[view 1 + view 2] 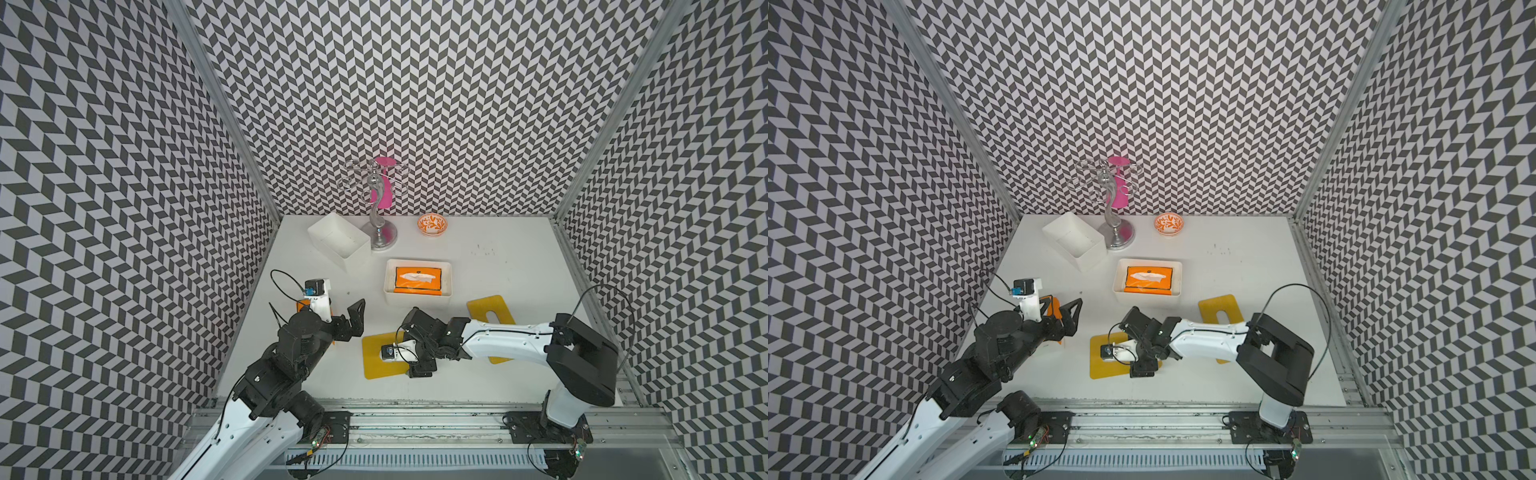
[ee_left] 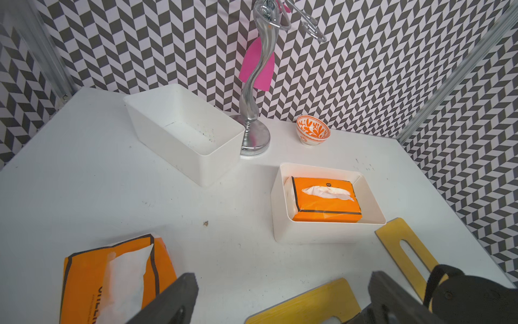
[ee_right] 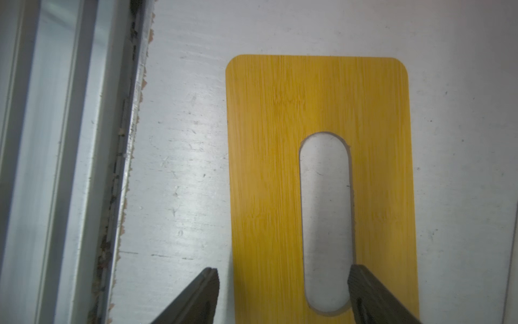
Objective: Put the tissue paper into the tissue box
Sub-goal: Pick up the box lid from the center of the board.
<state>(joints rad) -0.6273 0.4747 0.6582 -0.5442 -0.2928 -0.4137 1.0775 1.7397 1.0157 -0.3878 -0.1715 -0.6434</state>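
Scene: a white surface (image 1: 507, 266) walled by black-and-white zigzag panels (image 1: 415, 83), with two robot arms reaching in from the near rail.
Tissue in the box: an orange plastic pack of tissue paper (image 1: 417, 277), a white sheet poking from its top, lies flat inside the open white rectangular tissue box (image 1: 417, 300) at mid-surface.
Tissue outside: a second orange tissue pack (image 2: 84, 280) lies on the surface near its left edge, just beside the left jaws. Only a sliver shows past the left arm (image 1: 307, 332) in both top views.
Left jaws: spread wide, holding nothing, high over the surface and pointed towards the boxes.
Right jaws: apart and gripping nothing, tips low astride one long strip of a yellow bamboo lid with an oval slot (image 3: 266, 168). One tip sits off the lid's outer edge, the other at the slot.
Second lid: a matching yellow slotted lid (image 1: 478, 306) lies flat near the filled box, partly under the right arm (image 1: 507, 340).
Back row: an empty white rectangular box (image 2: 218, 168), a chrome stand with wire loops (image 1: 379, 239) just beside it, a pink flat shape (image 1: 387, 195) behind the stand, and a small orange-patterned bowl (image 1: 432, 225).
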